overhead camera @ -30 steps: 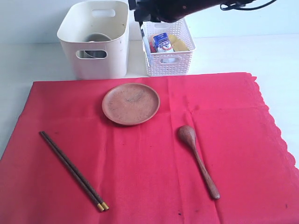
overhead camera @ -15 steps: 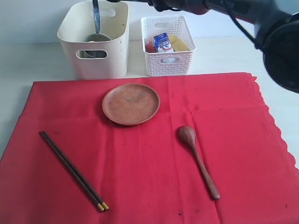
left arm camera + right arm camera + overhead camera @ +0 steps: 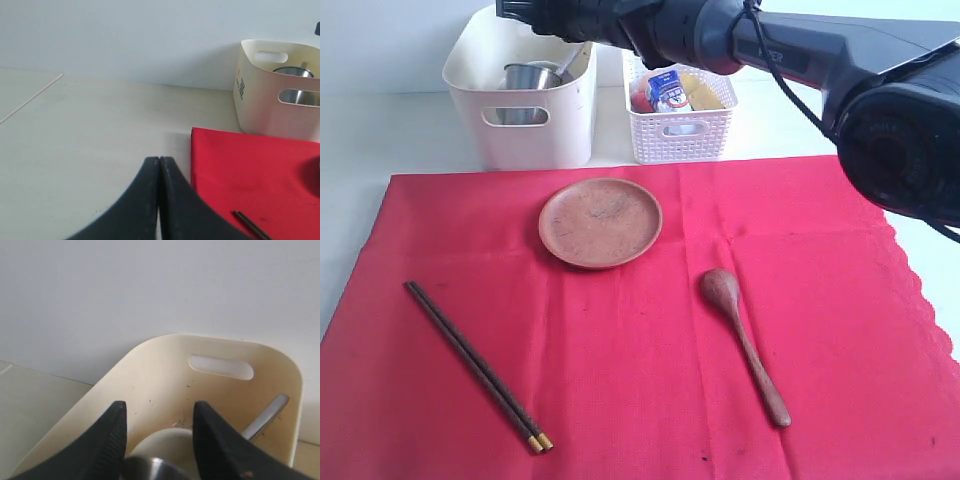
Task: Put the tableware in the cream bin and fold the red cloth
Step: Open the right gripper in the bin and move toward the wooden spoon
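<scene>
I've got a white lattice basket [image 3: 682,138] standing upright near the back edge of the bench [image 3: 410,125], roughly mid-width, with an oval handle cut-out in its near wall. A blue-and-white milk carton [image 3: 667,90] stands upright in the middle of it. A yellow wedge [image 3: 706,93] sits just beside the carton, on the side toward the bench's right edge. Something red [image 3: 639,100] is on the carton's other side, mostly hidden, so I can't tell what it is. The bench top is pale cream and matte. On my left wrist feed a thin straight seam [image 3: 31,98] crosses the surface. A plain pale wall [image 3: 380,45] rises behind the back edge.
</scene>
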Motion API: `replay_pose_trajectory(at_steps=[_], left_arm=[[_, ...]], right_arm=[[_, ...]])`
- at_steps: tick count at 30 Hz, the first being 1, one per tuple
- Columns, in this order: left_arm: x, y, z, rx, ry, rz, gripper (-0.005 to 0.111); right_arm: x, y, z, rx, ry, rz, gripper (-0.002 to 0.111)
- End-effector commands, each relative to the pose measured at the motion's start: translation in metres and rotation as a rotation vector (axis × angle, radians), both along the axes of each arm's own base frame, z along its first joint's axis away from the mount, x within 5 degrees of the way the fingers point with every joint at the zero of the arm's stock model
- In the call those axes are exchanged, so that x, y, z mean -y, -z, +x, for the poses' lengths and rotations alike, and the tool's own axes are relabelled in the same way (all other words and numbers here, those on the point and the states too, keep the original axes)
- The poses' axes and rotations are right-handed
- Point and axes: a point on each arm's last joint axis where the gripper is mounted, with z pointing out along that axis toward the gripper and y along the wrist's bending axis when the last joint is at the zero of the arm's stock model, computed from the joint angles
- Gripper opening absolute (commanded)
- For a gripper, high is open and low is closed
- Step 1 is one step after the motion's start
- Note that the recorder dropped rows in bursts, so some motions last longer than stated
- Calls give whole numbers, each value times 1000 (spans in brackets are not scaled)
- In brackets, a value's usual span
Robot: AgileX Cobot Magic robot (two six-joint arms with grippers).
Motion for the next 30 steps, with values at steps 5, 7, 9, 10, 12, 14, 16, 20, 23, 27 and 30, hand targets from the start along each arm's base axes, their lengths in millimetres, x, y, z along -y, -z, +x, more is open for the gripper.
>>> replay_pose_trajectory(at_steps=[5,7,9,10,12,14,16,20,23,27,30], left_arm=[[0,0,0,2,-4,-5,1],[0,0,0,2,-4,-5,1],[0,0,0,2,-4,-5,1],[0,0,0,2,-4,-5,1],[0,0,0,2,-4,-5,1],[0,0,0,2,-4,-5,1],[0,0,0,2,-4,-5,1],[0,0,0,2,-4,-5,1],[0,0,0,2,-4,-5,1],[0,0,0,2,-4,-5,1],[0,0,0,2,-4,-5,1]], right_arm=[[-8,-15,-15,-22,-178,-23,45],[-8,-25,-20,-13,-218,-33,45],[-7,-32,-26,11,-281,-83,45],[-7,-37,-29,29,-321,-122,45],[-4,-46,-37,68,-399,-214,45],[-1,-53,-45,78,-473,-298,45],[4,-60,-51,43,-499,-343,45],[16,-73,-59,-38,-488,-431,45],[26,-79,-67,-113,-489,-512,44],[39,-85,-77,-203,-511,-616,41],[46,-87,-83,-267,-515,-665,40]])
